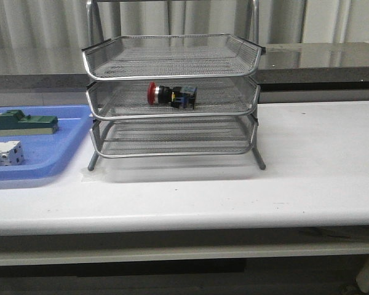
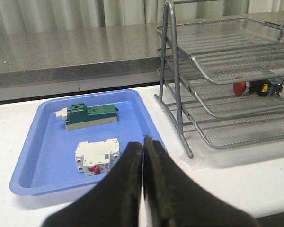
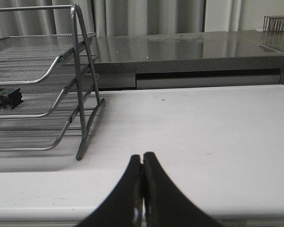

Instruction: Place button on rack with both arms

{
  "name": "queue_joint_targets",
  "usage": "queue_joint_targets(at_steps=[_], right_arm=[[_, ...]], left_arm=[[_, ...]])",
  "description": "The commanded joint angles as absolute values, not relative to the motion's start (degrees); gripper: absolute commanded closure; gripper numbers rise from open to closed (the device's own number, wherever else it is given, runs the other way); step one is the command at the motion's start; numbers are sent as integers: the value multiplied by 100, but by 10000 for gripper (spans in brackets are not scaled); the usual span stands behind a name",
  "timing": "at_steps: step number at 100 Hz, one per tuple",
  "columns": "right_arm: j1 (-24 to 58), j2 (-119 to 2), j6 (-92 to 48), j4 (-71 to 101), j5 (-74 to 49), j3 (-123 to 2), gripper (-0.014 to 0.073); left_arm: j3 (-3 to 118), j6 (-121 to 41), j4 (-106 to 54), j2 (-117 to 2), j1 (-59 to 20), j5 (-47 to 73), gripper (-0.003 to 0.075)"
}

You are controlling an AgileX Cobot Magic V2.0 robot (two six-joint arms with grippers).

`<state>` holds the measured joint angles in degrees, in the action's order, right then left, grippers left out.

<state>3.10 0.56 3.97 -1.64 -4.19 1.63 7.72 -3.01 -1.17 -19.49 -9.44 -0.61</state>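
The small red-headed push-button switch with its black body (image 1: 172,95) is lying on its side in the middle tier of the three-tier silver wire-mesh rack (image 1: 172,61), long axis running left to right, red head pointing left. Both black end effectors, left (image 2: 143,156) and right (image 3: 142,168), are sitting pressed together and empty, near the counter's (image 1: 320,166) front edge; neither is showing in the front view, so judging which is nearer is proving difficult. Mesh is partly veiling the switch.
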Motion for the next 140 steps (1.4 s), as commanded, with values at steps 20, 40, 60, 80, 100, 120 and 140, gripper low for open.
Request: queue_joint_targets(at_steps=[20, 40, 60, 80, 100, 120, 140], right_arm=[[278, 170, 349, -187, 70, 68, 664], [278, 170, 349, -187, 70, 68, 664], [278, 170, 349, -187, 70, 68, 664], [278, 170, 349, -187, 70, 68, 664], [278, 170, 349, -187, 70, 68, 664], [278, 170, 349, -187, 70, 68, 664], [278, 170, 349, -187, 70, 68, 664]], left_arm=[[253, -31, 46, -1116, -570, -574, 716], [-130, 0, 46, -451, -93, -563, 716], [-269, 0, 46, 27, 118, -406, 716], [-269, 0, 46, 228, 131, -394, 716], [-269, 0, 46, 228, 131, -387, 716], [-269, 0, 46, 228, 131, -387, 716], [-269, 0, 46, 228, 131, -387, 716]])
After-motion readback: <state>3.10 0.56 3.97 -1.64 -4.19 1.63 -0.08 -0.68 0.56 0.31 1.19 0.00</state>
